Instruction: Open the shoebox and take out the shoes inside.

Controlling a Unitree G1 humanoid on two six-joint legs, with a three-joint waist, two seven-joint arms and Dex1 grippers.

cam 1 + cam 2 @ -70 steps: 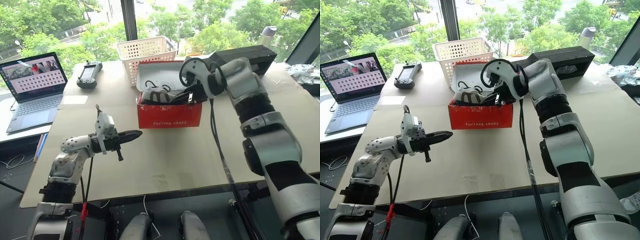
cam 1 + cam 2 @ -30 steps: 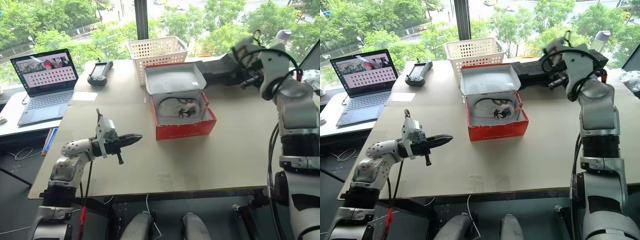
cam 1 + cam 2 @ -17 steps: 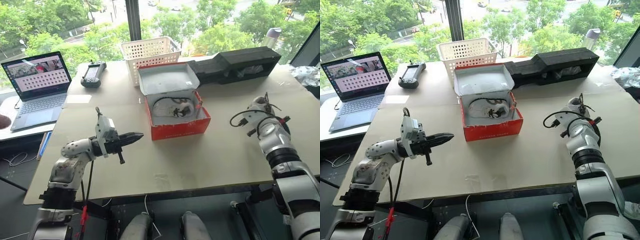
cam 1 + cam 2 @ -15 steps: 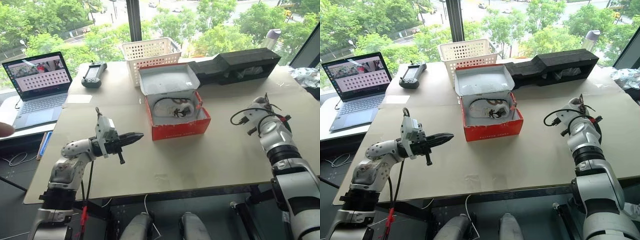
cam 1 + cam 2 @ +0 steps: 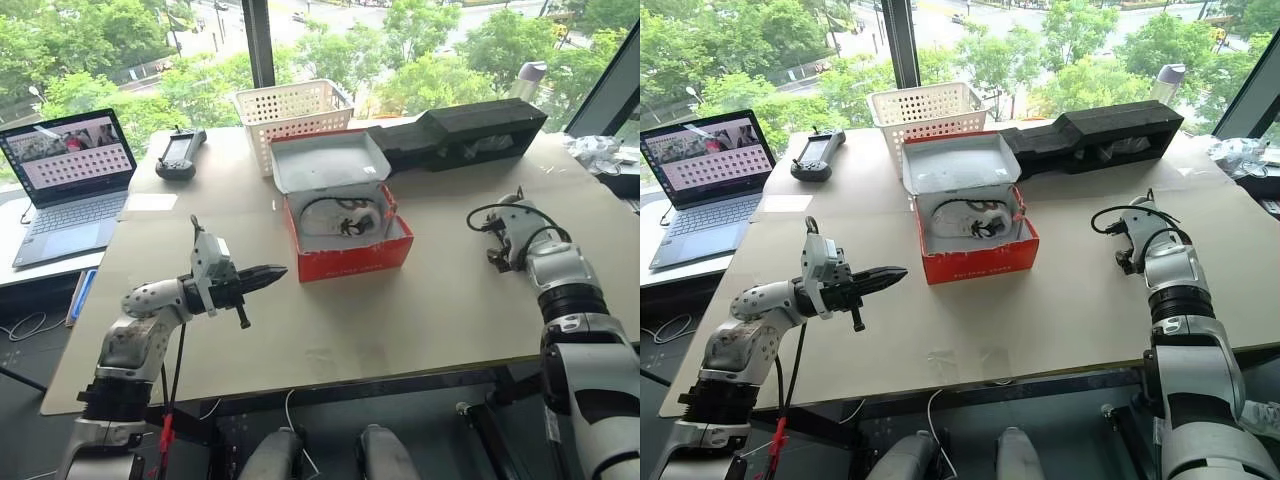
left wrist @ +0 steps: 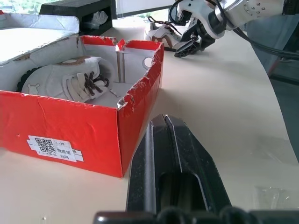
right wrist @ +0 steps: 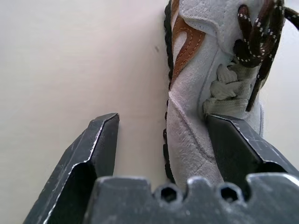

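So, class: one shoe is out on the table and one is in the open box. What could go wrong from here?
1. The right gripper stands open with the placed shoe between its fingers; pulling back could drag it by the laces.
2. The remaining shoe lies deep in the shoebox, so lifting it may shift the box.
3. The left gripper is shut and away from the box, not steadying it.

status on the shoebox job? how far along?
Done: shoebox lid is open, and one shoe is out on the table. In hand: right gripper open around that shoe, letting go. Left: the second shoe lies in the box; left gripper shut, idle.
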